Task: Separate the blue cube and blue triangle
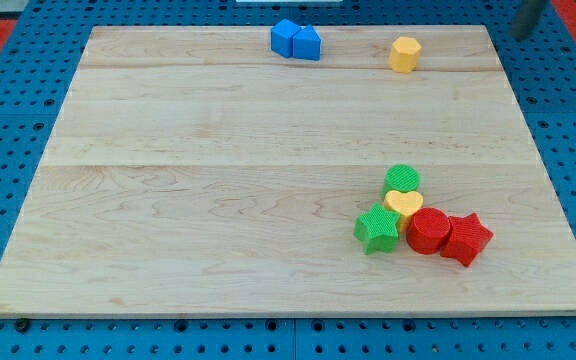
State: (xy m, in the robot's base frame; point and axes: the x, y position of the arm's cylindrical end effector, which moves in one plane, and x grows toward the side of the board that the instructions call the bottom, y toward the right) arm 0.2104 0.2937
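Two blue blocks touch each other at the top edge of the wooden board (218, 150). The left one looks like the blue cube (285, 36), turned corner-on. The right one looks like the blue triangle (308, 45). My rod comes in at the view's top right corner. My tip (517, 34) is just off the board's top right corner, far to the right of both blue blocks and touching no block.
A yellow hexagon (405, 54) sits near the top edge, right of the blue pair. At the lower right, a green circle (403, 180), yellow heart (403, 204), green star (376, 230), red circle (428, 231) and red star (466, 239) are clustered.
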